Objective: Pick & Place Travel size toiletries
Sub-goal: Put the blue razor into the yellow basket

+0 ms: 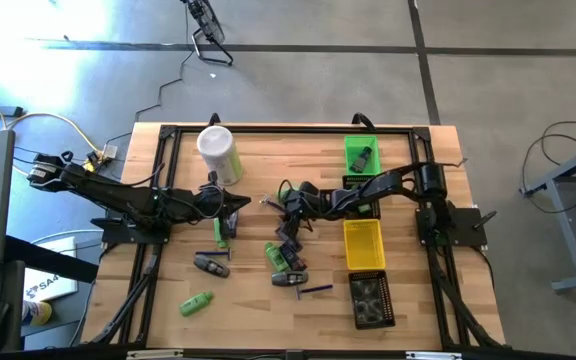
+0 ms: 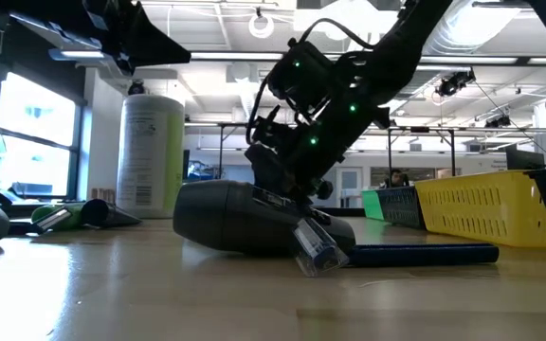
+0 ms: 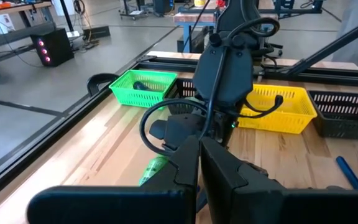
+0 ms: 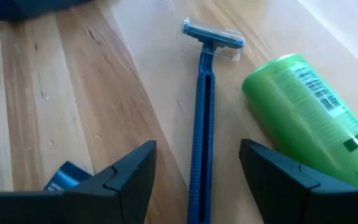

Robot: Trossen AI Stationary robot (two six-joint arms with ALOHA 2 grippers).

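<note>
While the left arm is stretched high over the table's left half, elbow back by the edge and wrist reaching toward the middle, its left gripper (image 1: 230,205) sits with the fingers (image 3: 229,171) pressed together, holding nothing visible, just beside the pale-green canister (image 1: 218,152).

A green mini bottle (image 1: 196,303) lies alone near the front left of the table (image 1: 253,310). A dark grey tube (image 1: 211,265) rests on its side between that bottle and the left gripper, with a second green bottle (image 1: 222,232) just behind it.

At the table's centre more toiletries are heaped: a green bottle (image 1: 276,256), dark tubes, and a thin dark stick (image 1: 314,289) at the front of the heap.

The right arm comes in from the right edge, folds at the elbow beside the green bin (image 1: 360,153), and dips its wrist steeply into the centre. The right gripper (image 4: 197,171) hangs spread wide just above the wood, a finger on either side of a blue razor (image 4: 202,134) lying flat, not gripping it. A green bottle (image 4: 306,118) lies touching or nearly touching the razor's far side.

Further right stand the yellow bin (image 1: 363,245) and the black bin (image 1: 371,301).
</note>
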